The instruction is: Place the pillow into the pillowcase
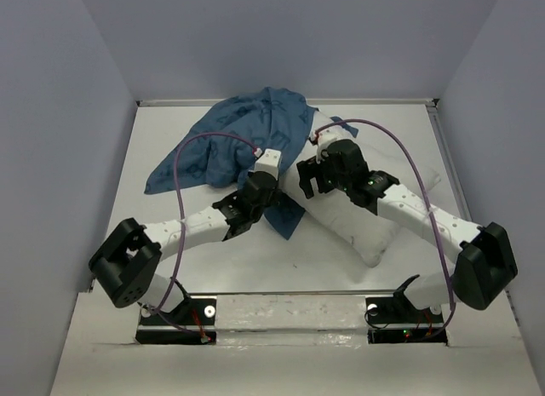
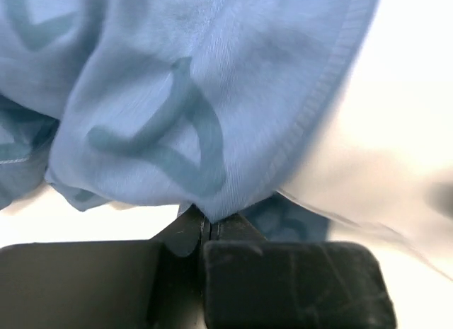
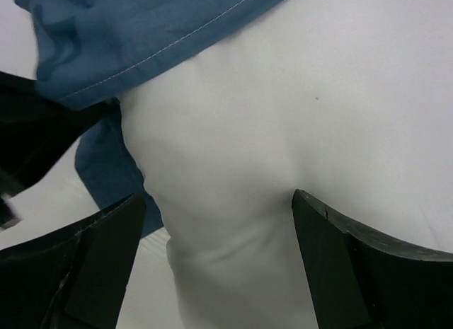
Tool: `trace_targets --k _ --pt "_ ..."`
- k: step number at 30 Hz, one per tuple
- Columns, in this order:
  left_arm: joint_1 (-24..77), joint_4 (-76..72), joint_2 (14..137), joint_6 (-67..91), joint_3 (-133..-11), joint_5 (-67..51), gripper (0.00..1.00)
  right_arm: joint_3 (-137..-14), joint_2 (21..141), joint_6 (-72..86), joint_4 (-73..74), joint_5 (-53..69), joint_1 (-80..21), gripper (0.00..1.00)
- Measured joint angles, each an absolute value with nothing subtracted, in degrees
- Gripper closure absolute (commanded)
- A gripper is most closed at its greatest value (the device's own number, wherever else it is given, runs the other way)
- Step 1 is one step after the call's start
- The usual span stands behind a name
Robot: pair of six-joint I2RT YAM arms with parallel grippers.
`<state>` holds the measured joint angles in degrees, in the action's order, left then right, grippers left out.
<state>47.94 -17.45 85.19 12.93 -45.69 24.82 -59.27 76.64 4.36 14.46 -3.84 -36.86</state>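
Observation:
The dark blue pillowcase [image 1: 247, 140] lies crumpled at the back middle of the table, and one flap of it reaches down onto the table by the left side of the white pillow [image 1: 358, 221]. The pillow lies diagonally under my right arm. My left gripper [image 1: 266, 176] is shut on the pillowcase's hem; the left wrist view shows the blue fabric [image 2: 177, 110] pinched between the closed jaws [image 2: 205, 221], with the pillow [image 2: 382, 131] to the right. My right gripper [image 1: 308, 176] is open, and its fingers [image 3: 92, 258] straddle the pillow's end [image 3: 283, 117] under the pillowcase's edge [image 3: 127, 39].
Grey walls enclose the white table [image 1: 170, 234] on three sides. Purple cables [image 1: 183, 157] loop above both arms. The arm bases stand at the near edge [image 1: 281, 307].

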Motion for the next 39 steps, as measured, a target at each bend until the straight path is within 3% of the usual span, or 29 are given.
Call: trace_targets --k 1,3,4,5,6,11,18,23,28,31,32,33,35,39 --pt "48.2 -17.3 83.4 13.4 -45.4 24.2 1.0 -60.0 78.1 3.7 14.6 -3.7 -37.1 0.12" --pt "48.4 -16.9 79.9 14.5 -45.3 21.8 1.0 -61.8 81.7 2.8 14.6 -2.9 -37.6 0.32" --pt "48.4 -16.9 79.0 14.9 -45.3 20.8 1.0 -63.1 84.0 2.2 14.4 -1.9 -37.7 0.52" --pt "48.4 -17.0 77.5 15.5 -45.2 19.1 1.0 -63.7 85.8 2.4 13.7 -1.0 -37.8 0.82" --pt "48.3 -16.9 76.4 16.1 -45.2 17.3 1.0 -64.0 87.6 2.6 11.9 0.8 -37.9 1.0" --pt "47.8 -15.4 75.1 17.8 -45.0 9.2 1.0 -61.5 90.3 13.4 -2.5 12.8 -37.4 1.0" --pt "47.9 -16.7 70.8 20.1 -42.7 2.2 1.0 -52.5 85.4 35.5 -25.7 15.6 -31.2 1.0" --pt "48.5 -19.9 69.6 20.6 -43.2 -2.4 1.0 -47.6 77.6 38.3 -29.8 2.0 -34.0 1.0" --pt "47.7 -14.9 71.2 18.6 -48.9 -4.3 1.0 -46.7 79.9 33.3 -34.9 -11.0 -44.0 1.0" --pt "46.9 -12.1 73.1 18.2 -50.5 -6.0 1.0 -44.8 82.7 33.1 -36.2 -13.8 -44.3 0.51" --pt "46.8 -11.6 73.3 18.4 -50.3 -6.4 1.0 -44.7 83.0 32.7 -35.4 -13.8 -44.2 0.23" --pt "46.9 -11.4 73.0 18.4 -49.6 -6.8 1.0 -44.8 82.9 32.6 -34.6 -13.6 -44.2 0.14" --pt "46.9 -10.9 70.1 18.8 -46.8 -6.6 1.0 -46.0 81.3 29.3 -28.9 -12.8 -44.2 0.05" --pt "46.5 -11.2 61.9 20.2 -41.3 -5.4 1.0 -53.9 74.5 21.9 -9.8 -5.1 -43.4 0.05"
